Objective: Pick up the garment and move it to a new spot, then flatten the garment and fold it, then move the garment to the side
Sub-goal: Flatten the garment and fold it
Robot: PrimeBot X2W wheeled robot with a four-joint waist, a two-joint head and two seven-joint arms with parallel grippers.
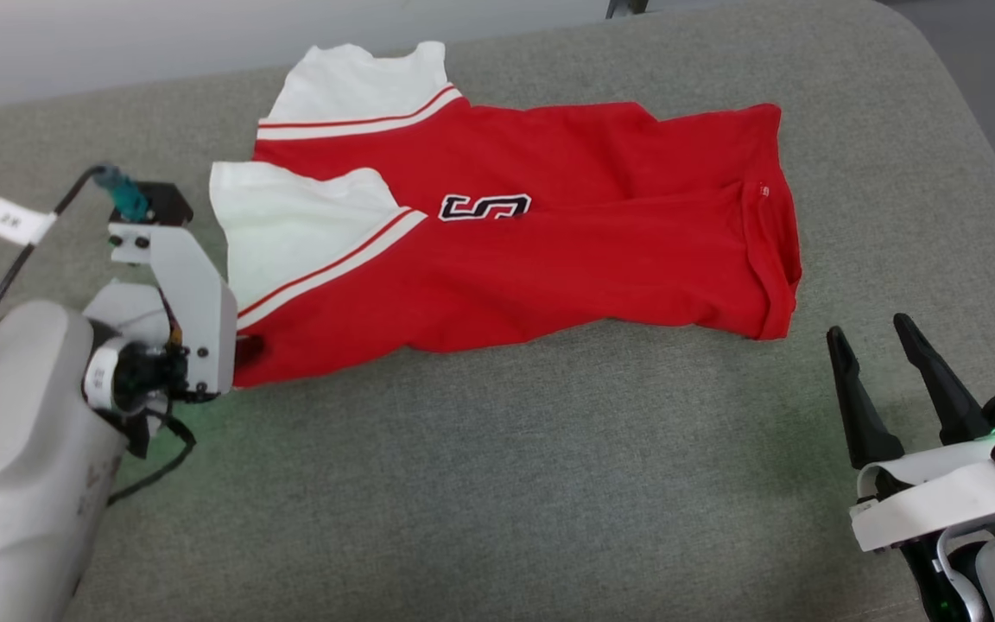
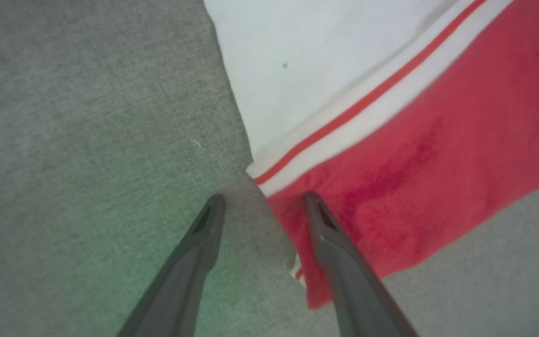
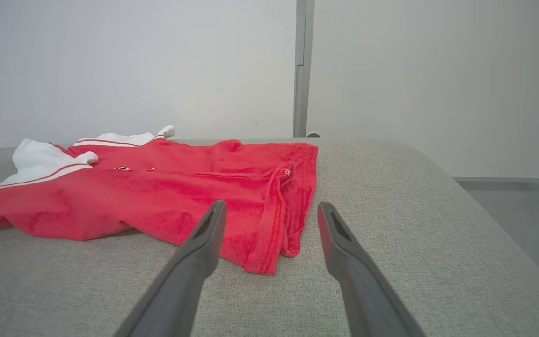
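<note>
Here, the red shirt (image 1: 506, 259) lies sideways on the grey fabric-topped table (image 1: 549, 484), roughly in the middle and toward the far edge; its two white sleeves point to the robot's left and its hem (image 1: 778, 259) to the right; the body is creased and doubled over lengthwise, and a scrap of black, white-edged print (image 1: 484, 207) shows along the fold; red-and-white striped trim (image 1: 333, 259) marks where the near sleeve (image 1: 290, 225) meets the red cloth.

The left pincer (image 2: 264, 199) is low at the shirt's near left corner, its jaws well apart and holding nothing; in the left wrist view one finger (image 2: 194, 252) lies over bare grey fabric and the other (image 2: 339, 262) over the red cloth just below the trim, so the shirt's edge runs between them; whether the tips touch cloth or table cannot be told; a faint green glow tints the table beside them.

The right pincer (image 1: 869, 328) hangs at the lower right of the head view, jaws spread wide and empty, near the hem but apart from it, fingers aimed toward it; behind the table stands a pale wall (image 3: 134, 70).
</note>
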